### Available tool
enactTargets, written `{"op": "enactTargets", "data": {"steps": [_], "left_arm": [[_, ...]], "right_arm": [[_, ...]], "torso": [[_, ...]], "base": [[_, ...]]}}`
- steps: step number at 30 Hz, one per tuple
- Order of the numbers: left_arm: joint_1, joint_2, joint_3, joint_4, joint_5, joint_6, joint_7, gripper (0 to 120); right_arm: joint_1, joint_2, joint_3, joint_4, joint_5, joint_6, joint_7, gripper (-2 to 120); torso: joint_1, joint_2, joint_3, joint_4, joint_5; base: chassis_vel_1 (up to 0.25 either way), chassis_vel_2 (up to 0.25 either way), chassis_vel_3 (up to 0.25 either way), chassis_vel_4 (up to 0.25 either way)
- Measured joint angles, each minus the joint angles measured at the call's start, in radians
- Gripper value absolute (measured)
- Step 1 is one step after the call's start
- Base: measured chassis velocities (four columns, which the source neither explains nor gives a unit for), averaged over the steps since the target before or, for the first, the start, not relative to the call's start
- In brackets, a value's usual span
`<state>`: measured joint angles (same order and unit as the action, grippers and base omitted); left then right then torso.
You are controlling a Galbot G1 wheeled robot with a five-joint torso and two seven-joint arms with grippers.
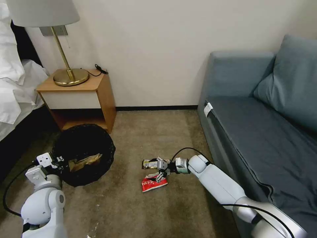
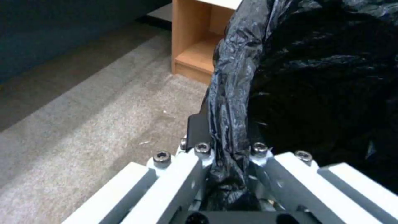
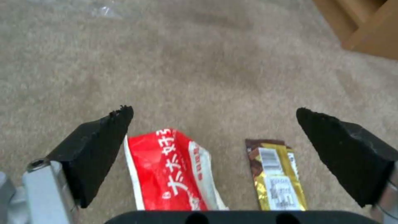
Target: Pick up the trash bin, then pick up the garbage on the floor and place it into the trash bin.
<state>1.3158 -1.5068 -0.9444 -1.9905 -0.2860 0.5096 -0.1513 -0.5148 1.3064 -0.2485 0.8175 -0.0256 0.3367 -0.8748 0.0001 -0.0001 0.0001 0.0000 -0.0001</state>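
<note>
With the left hand [image 2: 226,174] clamped on the rim of the trash bin [image 1: 84,153] beside the nightstand [image 1: 81,96], the wide-open, empty right hand [image 3: 213,155] hovers over the red-and-white snack packet [image 3: 172,171] and gold bar wrapper [image 3: 275,174] on the floor, so the next move likely calls for centring on one piece and lowering.

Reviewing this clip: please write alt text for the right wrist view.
The open right gripper hovers low over beige carpet, its two black fingertips spread wide. Between them lie a red-and-white snack packet and a gold-and-dark bar wrapper, side by side, apart.
</note>
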Motion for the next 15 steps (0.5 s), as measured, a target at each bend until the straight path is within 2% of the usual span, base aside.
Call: {"op": "enactTargets", "data": {"steps": [9,12,15], "left_arm": [[0.02,-0.012,0.0,-0.004,0.01,-0.012,0.006,1],[0.022,-0.012,-0.004,-0.008,0.009,-0.012,0.006,1],[0.031,-0.009,-0.014,-0.014,0.0,-0.013,0.006,1]], "right_arm": [[-0.013,0.046,0.015,-0.058,-0.079,0.0,-0.002,100],[-0.019,0.064,0.042,-0.09,-0.141,0.014,0.003,100],[-0.032,0.111,0.135,-0.184,-0.287,0.051,0.08,100]], "torso": [[0.0,0.0,0.0,0.0001,0.0002],[0.0,0.0,0.0,0.0001,0.0],[0.0,0.0,0.0,-0.0001,0.0002]], "base": [[0.0,0.0,0.0,0.0],[0.0,0.0,0.0,0.0],[0.0,0.0,0.0,0.0]]}}
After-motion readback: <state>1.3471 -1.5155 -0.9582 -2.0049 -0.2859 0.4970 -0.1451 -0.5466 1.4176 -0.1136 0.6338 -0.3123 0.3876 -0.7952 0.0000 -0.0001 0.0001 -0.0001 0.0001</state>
